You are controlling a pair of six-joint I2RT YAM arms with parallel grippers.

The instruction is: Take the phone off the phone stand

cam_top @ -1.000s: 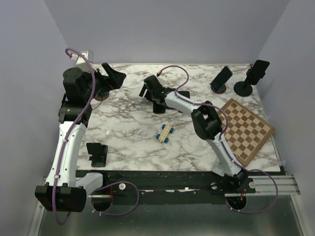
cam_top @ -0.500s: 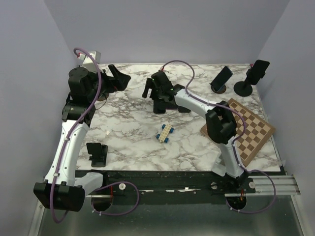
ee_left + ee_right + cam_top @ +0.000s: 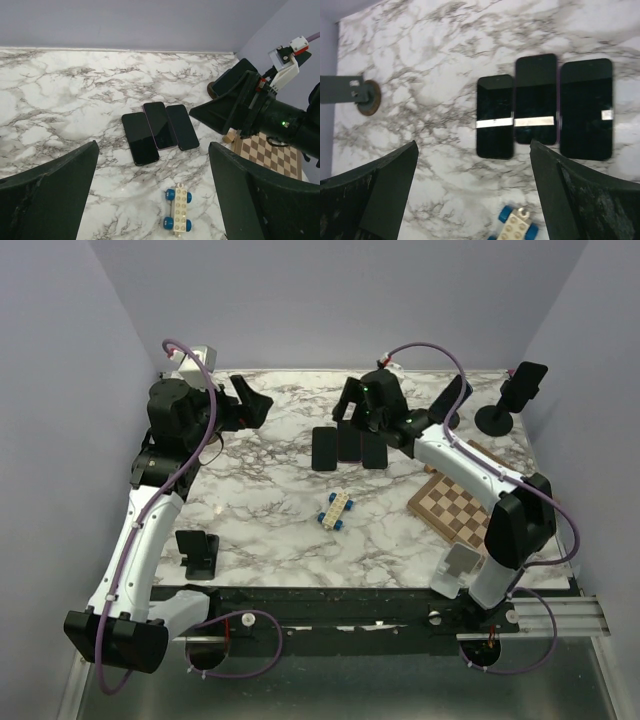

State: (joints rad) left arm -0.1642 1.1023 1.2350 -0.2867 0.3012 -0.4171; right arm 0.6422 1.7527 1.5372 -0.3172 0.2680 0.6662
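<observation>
Beneath the right gripper [image 3: 365, 410], three dark phones [image 3: 535, 99] lie flat, side by side, on the marble table [image 3: 260, 500]. Its fingers [image 3: 375, 195] are spread wide with nothing between them. A blue-wheeled toy car [image 3: 517, 227] sits just nearer than the phones, also between the two fingers in the wrist view.

The phone [image 3: 527, 378] that matters is held upright in the black phone stand [image 3: 495, 420]. It sits far off to the right of those fingers, well apart from them, at the table's far corner. Another propped phone [image 3: 455, 395] leans on a round base close beside the right arm (partly hidden by it).

The left gripper [image 3: 250, 405] hangs above the table with its fingers [image 3: 50, 200] wide apart and empty. The three flat phones lie ahead of them, with the right gripper off to their right. A chessboard [image 3: 455, 505] lies on the near right of the table.
</observation>
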